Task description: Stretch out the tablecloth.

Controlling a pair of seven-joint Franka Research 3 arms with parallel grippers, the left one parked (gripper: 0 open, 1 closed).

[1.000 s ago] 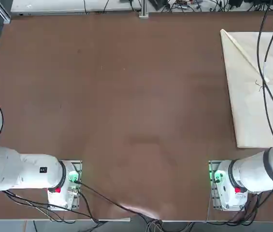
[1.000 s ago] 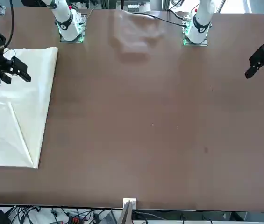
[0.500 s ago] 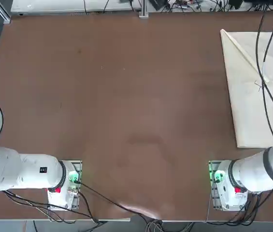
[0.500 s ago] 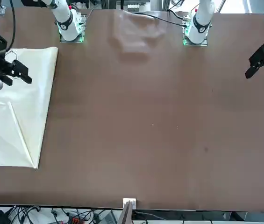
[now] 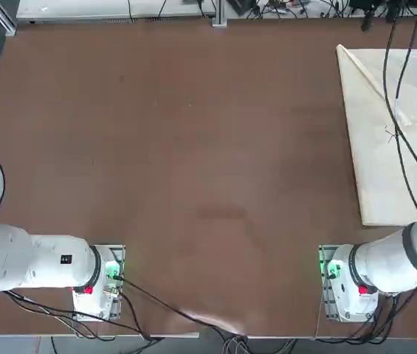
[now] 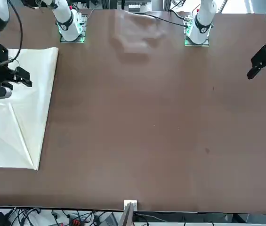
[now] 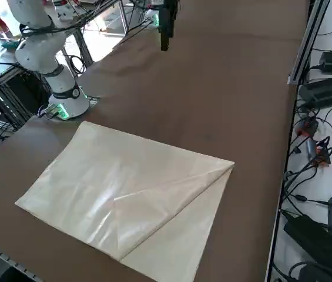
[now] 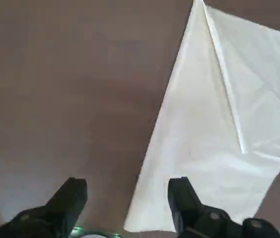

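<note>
Reaching out from its base at the near edge, the right arm carries the right gripper point(image 8: 127, 198) in the air above the tablecloth point(image 5: 394, 133), its fingers point(image 8: 182, 196) spread apart with nothing between them and pointing down at the cloth's long inner edge. Folded into a rectangle with one diagonal crease, the tablecloth lies flat on the brown bench point(image 5: 193, 147) at the robot's far right.

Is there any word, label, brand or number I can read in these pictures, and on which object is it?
None can be read.
The tablecloth is plain.
The small dark mark on the left arm is too small to read.
The right gripper, jaws open, shows no text.
</note>
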